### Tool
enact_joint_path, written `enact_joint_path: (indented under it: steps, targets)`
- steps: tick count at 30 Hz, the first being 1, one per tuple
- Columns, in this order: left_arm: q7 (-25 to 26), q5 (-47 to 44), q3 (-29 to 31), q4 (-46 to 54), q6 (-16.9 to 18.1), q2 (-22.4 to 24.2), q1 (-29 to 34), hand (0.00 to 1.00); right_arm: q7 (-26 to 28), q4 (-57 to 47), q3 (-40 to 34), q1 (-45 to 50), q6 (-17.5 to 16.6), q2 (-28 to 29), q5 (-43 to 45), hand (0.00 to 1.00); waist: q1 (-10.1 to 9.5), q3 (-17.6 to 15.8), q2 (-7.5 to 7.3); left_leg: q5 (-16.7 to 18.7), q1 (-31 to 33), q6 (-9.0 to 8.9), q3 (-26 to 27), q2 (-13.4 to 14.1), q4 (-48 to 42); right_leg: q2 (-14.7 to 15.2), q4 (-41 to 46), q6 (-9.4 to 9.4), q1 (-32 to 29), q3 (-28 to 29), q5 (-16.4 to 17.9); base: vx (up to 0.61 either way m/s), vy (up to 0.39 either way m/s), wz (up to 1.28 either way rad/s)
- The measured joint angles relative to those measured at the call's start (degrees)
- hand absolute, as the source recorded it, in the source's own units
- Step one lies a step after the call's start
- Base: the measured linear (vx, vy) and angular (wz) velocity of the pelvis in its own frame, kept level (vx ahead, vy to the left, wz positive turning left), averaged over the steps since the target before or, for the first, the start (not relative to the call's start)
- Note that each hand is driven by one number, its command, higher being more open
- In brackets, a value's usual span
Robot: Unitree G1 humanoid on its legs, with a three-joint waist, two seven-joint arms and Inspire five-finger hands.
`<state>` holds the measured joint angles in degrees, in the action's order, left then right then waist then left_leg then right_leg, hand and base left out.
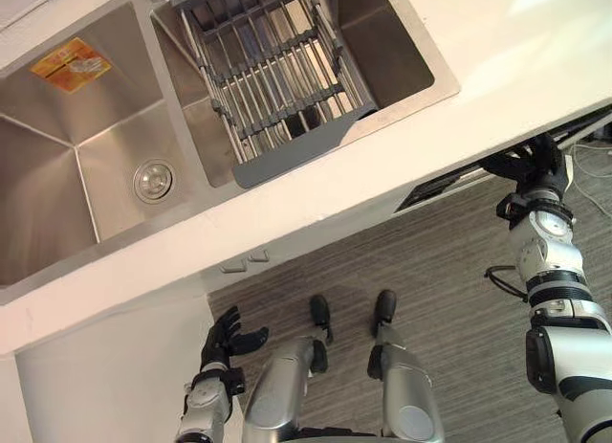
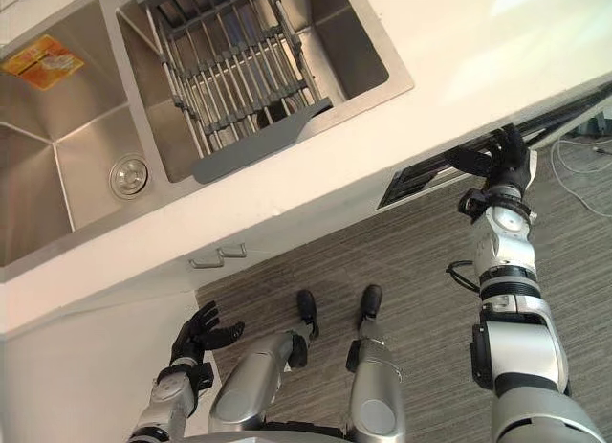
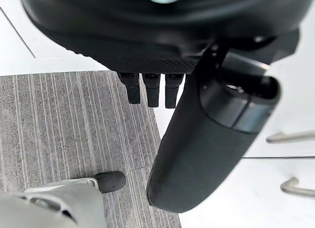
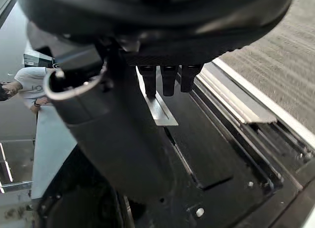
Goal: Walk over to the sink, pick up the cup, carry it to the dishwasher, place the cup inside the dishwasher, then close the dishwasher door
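Steel sink (image 1: 115, 156) has 2 basins (image 1: 378, 51) and 1 grey drying rack (image 1: 277, 89).

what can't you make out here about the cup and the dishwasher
- Dishwasher interior, eye views: the counter covers it, leaving a dark slot beside the right hand.
- Whether a cup is inside, right wrist view: the hand's own bulk blocks much of the dishwasher door.
- Under the drying rack, eye views: a dark patch beneath the bars, too hidden to identify.
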<state>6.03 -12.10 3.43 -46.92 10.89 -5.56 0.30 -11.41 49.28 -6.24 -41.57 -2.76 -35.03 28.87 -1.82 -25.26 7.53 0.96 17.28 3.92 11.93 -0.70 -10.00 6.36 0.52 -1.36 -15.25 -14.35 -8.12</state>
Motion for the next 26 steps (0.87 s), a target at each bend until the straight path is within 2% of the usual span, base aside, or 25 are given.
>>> enact_joint_path:
  steps: [6,9,11,13,14,18,20,26]
  targets:
    - [0.00,0.05,-0.22,1.28,0.03,0.06,-0.18,0.90,0.12,-0.22,-0.02,1.03,1.13,-0.13,-6.97,0.90,0.22,-0.03,-0.05,0.10,-0.50,-0.28,-0.71,0.07,-0.28,-0.26,-0.98,0.03,1.20,-0.21,-0.31,0.00,0.004,0.01]
    - [0.00,0.09,-1.08,1.20,-0.06,0.14,-0.19,0.90,0.81,-3.96,-0.07,6.26,0.49,0.24,-8.99,0.90,0.33,0.04,-0.23,0.26,-1.86,-0.54,-1.15,0.03,-0.02,-0.33,-1.63,-0.05,2.95,-0.72,-0.25,0.02,0.028,0.07]
    - [0.01,0.14,-1.17,0.83,-0.17,0.12,-0.12,0.90,1.56,-8.10,-0.37,11.52,-0.08,2.00,-10.84,0.90,0.46,0.35,-0.89,0.28,-3.16,-0.62,-1.25,-0.04,0.61,-0.35,-1.82,-0.33,4.03,-0.83,-0.05,0.04,0.035,0.03]
    - [0.00,0.38,-1.08,-0.43,-0.51,0.04,-0.10,0.90,2.63,-12.86,-0.59,18.42,-0.35,5.94,-14.08,0.90,1.09,1.13,-2.42,0.23,-5.03,-0.77,-1.34,-0.21,1.74,-0.31,-1.95,-0.68,5.51,-0.88,0.42,0.04,0.030,0.01]
    - [-0.01,0.62,-0.96,-1.01,-0.97,-0.04,0.16,0.90,3.04,-15.51,-0.76,24.15,-0.38,9.17,-16.72,0.90,1.29,2.40,-3.86,0.35,-6.15,-0.98,-1.37,-0.31,2.47,-0.28,-1.99,-0.78,6.33,-0.93,0.85,0.05,0.031,0.01]
    - [-0.13,2.18,-0.05,-1.00,-1.90,-0.24,1.66,0.90,3.99,-17.22,-2.89,35.77,-0.25,16.44,-22.06,0.90,1.62,6.34,-7.17,0.54,-8.97,-1.28,-1.70,-0.60,4.30,-0.16,-2.00,-1.16,8.54,-1.37,2.04,0.08,0.025,0.04]
    - [-0.43,3.22,0.84,-0.95,-1.97,-0.56,3.21,0.90,4.13,-17.09,-4.86,42.44,-0.20,20.01,-25.20,0.90,2.15,9.64,-8.44,0.61,-11.38,-1.40,-1.77,-1.03,6.17,0.07,-2.00,-1.51,10.12,-1.40,2.91,0.10,0.039,0.00]
    - [-1.62,4.80,2.77,-1.00,-2.70,-1.41,4.13,0.90,4.85,-11.26,-5.91,46.00,-0.17,22.91,-26.29,0.90,2.82,12.78,-8.55,0.36,-14.71,-1.20,-1.75,-1.56,8.38,0.34,-2.17,-2.02,12.36,-1.35,3.49,0.04,0.026,-0.01]
